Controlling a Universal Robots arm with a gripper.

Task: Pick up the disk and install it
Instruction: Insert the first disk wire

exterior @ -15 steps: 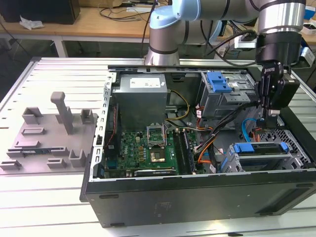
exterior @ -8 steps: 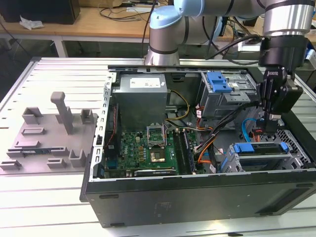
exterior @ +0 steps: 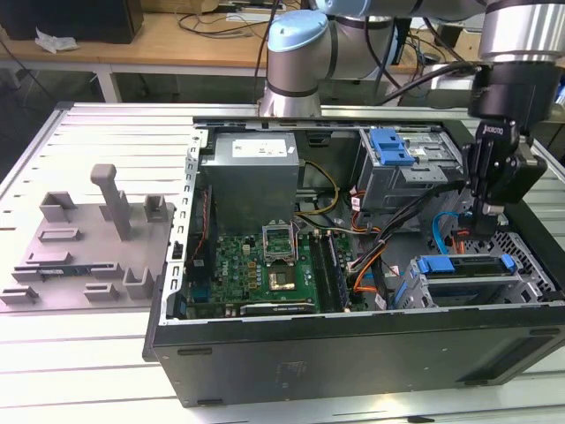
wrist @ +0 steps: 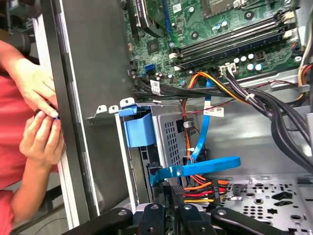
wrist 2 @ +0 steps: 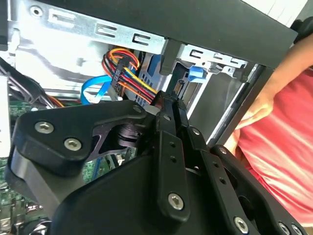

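The disk (exterior: 465, 265), with its bright blue carrier rail, sits in the metal drive cage (exterior: 481, 291) at the front corner of the open computer case, on the exterior view's right. My gripper (exterior: 488, 223) hangs just above and behind that cage, pointing down. In the second wrist view the fingertips (wrist 2: 167, 104) are nearly closed, right by a black connector (wrist 2: 175, 88) with red, yellow and orange wires. The first wrist view has the rail's blue end (wrist: 139, 129) at the cage mouth, and a flat blue cable (wrist: 198, 170) crossing just ahead of my gripper (wrist: 168, 208).
A person's hands (wrist: 39, 122) and red sleeve (wrist 2: 283, 142) are just outside the case wall (wrist: 80, 98) beside the cage. The motherboard (exterior: 265, 269), power supply (exterior: 252, 177) and upper bay with blue latch (exterior: 391, 146) fill the case. A grey fixture (exterior: 88, 247) lies on the table at left.
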